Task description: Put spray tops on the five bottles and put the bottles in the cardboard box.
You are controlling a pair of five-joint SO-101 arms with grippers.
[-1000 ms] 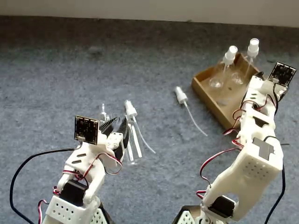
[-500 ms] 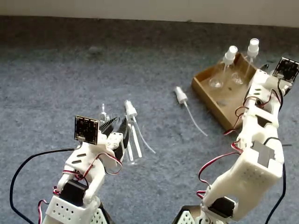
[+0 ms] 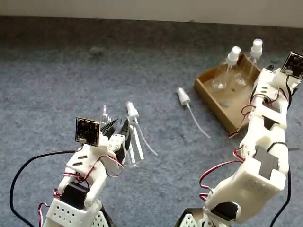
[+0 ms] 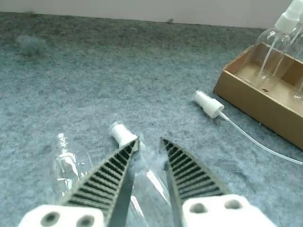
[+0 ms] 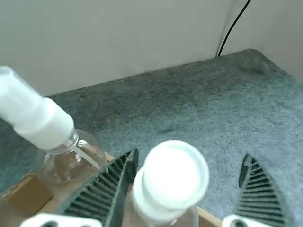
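My left gripper (image 4: 149,142) is open by a narrow gap, low over a clear bottle (image 4: 147,187) that lies on the carpet with a loose white spray top (image 4: 120,133) beside it. Beside the bottle lies another without a top (image 4: 71,163). Another loose spray top (image 3: 183,97) with its long tube rests between them and the cardboard box (image 3: 208,92). Three capped bottles (image 3: 233,54) (image 3: 257,47) stand in the box. My right gripper (image 5: 189,156) is open, with one finger on each side of a capped bottle (image 5: 173,177) and apart from it. Another capped bottle (image 5: 35,116) stands close by.
Grey carpet covers the table up to a pale wall at the back. The right arm (image 3: 265,118) stretches along the box's right side. A black cable (image 5: 232,28) runs down the wall behind the box. Open carpet lies left of the loose spray top nearer the box.
The right arm's wrist has risen a little, staying over the capped bottle in the box. The left arm and the bottles on the carpet have stayed put.
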